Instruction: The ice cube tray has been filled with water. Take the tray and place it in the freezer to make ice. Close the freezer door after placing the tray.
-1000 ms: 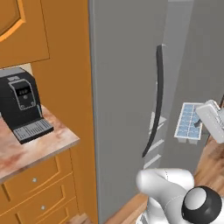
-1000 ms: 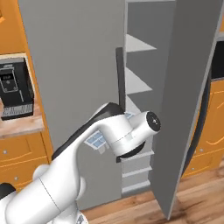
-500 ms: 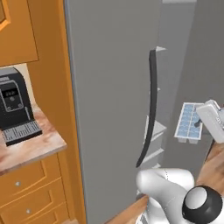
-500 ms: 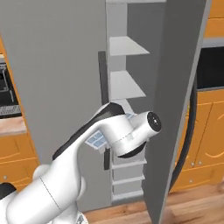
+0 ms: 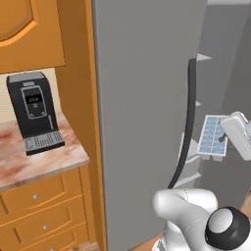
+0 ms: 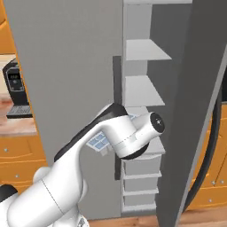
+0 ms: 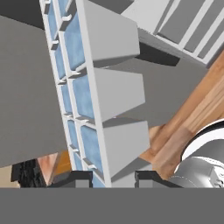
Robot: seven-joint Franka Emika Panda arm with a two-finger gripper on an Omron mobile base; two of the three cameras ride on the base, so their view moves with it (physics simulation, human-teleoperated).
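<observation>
Ice cube tray: I see it held off the floor, just right of the dark handle, in front of the open compartment.
Handling: rigid thin plastic, light but water-filled by the task, I judge; it is held roughly level, but spill is a risk.
Hold point: the white rim along one long side; I would keep the grip there.
Gripper: fingertips pinch the tray rim between them, close together.
Freezer: left panel closed; pale shelves exposed on the right, far side.
Freezer door: swung open, near right.
Surroundings: coffee machine on the counter, far left.
</observation>
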